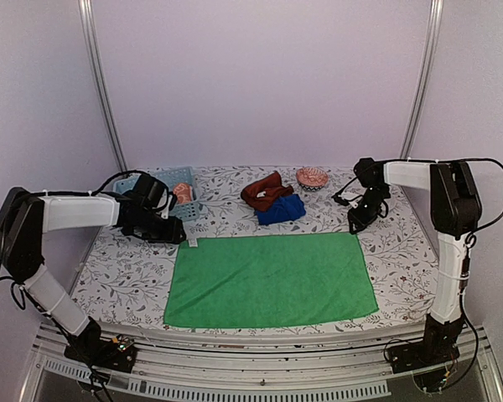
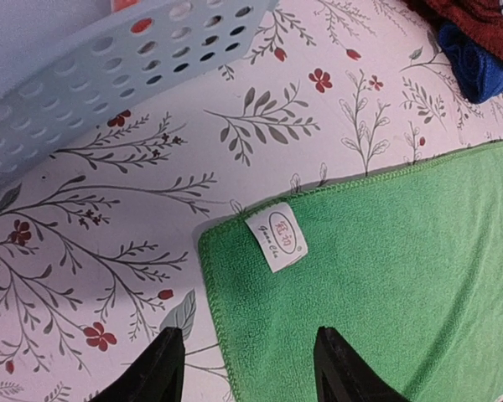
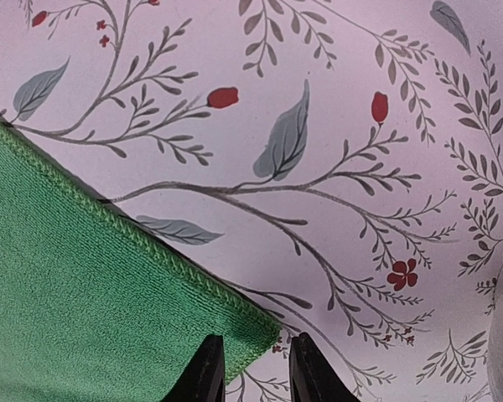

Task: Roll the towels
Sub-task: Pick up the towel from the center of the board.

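While the green towel (image 1: 268, 280) lies spread flat at the near centre of the table (image 1: 117, 268), the step in hand is judged to be the taking of its far edge for rolling. The left gripper (image 2: 247, 352), jaws spread, is poised over the far left corner. The right gripper (image 3: 250, 360), jaws narrowly parted on nothing, is set at the far right corner. Both corners must next be pinched and turned nearward evenly. Counted: one basket (image 1: 189, 209) at far left; four towels, namely the green, a rust-brown towel (image 1: 264, 191) and a blue towel (image 1: 283, 209) heaped at far centre, and an orange towel (image 1: 182, 193) in the basket; one bowl (image 1: 313, 177); two labels (image 2: 276, 242).
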Controlling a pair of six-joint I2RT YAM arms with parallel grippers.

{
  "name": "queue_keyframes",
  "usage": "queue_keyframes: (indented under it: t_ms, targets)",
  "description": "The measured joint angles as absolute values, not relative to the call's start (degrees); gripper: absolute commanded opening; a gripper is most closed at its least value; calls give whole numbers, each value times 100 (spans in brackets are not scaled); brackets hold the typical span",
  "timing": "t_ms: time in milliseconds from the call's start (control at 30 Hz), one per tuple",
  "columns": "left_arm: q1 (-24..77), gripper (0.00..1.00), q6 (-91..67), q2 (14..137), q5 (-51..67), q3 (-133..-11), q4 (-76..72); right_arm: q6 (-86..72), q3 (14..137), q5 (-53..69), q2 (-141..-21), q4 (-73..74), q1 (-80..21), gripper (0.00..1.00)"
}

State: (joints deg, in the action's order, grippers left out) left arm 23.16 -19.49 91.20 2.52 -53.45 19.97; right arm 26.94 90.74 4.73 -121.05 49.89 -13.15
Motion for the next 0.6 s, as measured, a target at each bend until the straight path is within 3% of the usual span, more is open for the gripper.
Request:
queue_keyframes:
  t_ms: [367,600]
  targets:
    - [2241,55,-1905,9120,228,-5315,1975,2692,9091,489,-12283,5037,-1278,22]
    - [2193,55,-1907,9120,231,-5192,1892,2705,9207,541,-12361,5100,-1258,5]
